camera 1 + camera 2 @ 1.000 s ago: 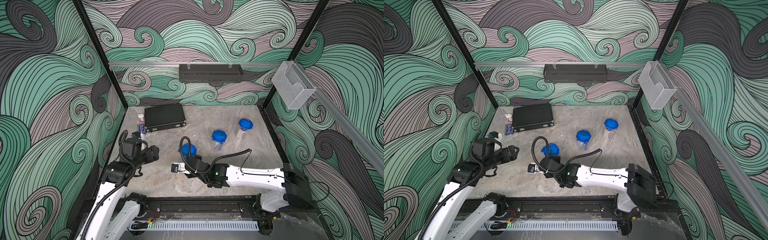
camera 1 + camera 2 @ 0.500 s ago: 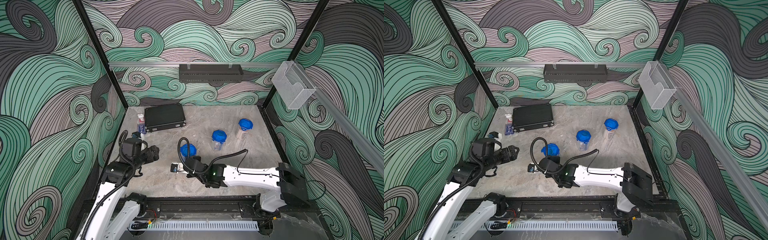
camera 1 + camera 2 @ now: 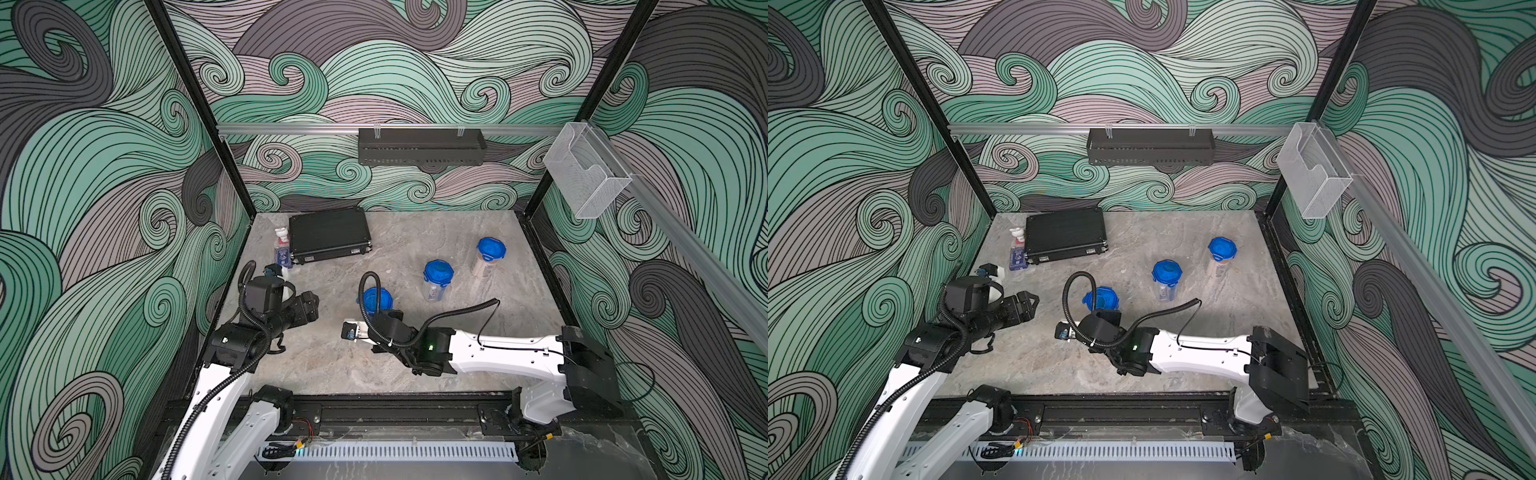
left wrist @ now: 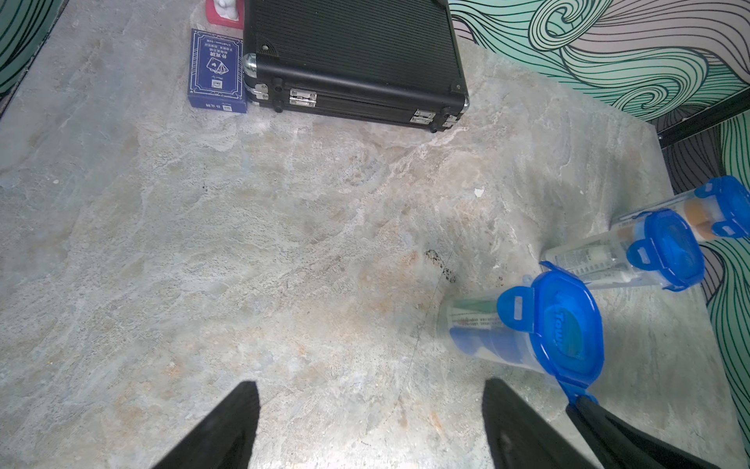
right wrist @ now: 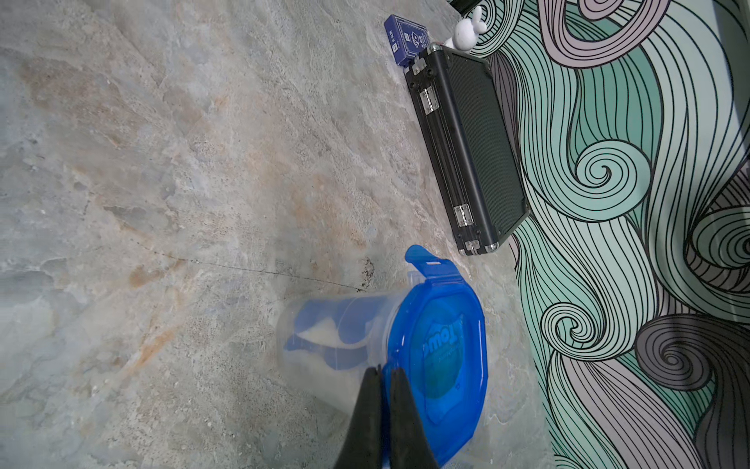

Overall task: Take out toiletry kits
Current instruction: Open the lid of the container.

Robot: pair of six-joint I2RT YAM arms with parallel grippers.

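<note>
Room: swirl-patterned walls [image 3: 415, 62] in green and grey on three sides
Surface: marbled grey tabletop [image 3: 374, 370], mostly bare
Back corner: black ribbed case [image 3: 328, 235], shut and lying flat, with a blue card box [image 4: 217, 69] touching its side
Containers: three clear tubs with blue snap lids, upright in a diagonal row: nearest tub [image 3: 375, 300], middle tub [image 3: 437, 280], far tub [image 3: 489, 257]
Left claw: left gripper [image 4: 369, 383] has its jaws spread and empty, hovering over bare tabletop near the nearest tub
Right claw: right gripper [image 5: 381, 371] is clenched on the nearest lid's latch flap [image 4: 576, 390]
Contents: toiletry kits [image 4: 475, 329] are still sealed inside the tubs; a green wrapped brush and a blue pouch show through the wall
Handling: the kits are probably light and slick in their wrappers – pinch each item by its end; the tub is stiff, smooth and easy to tip, so steady its body first
</note>
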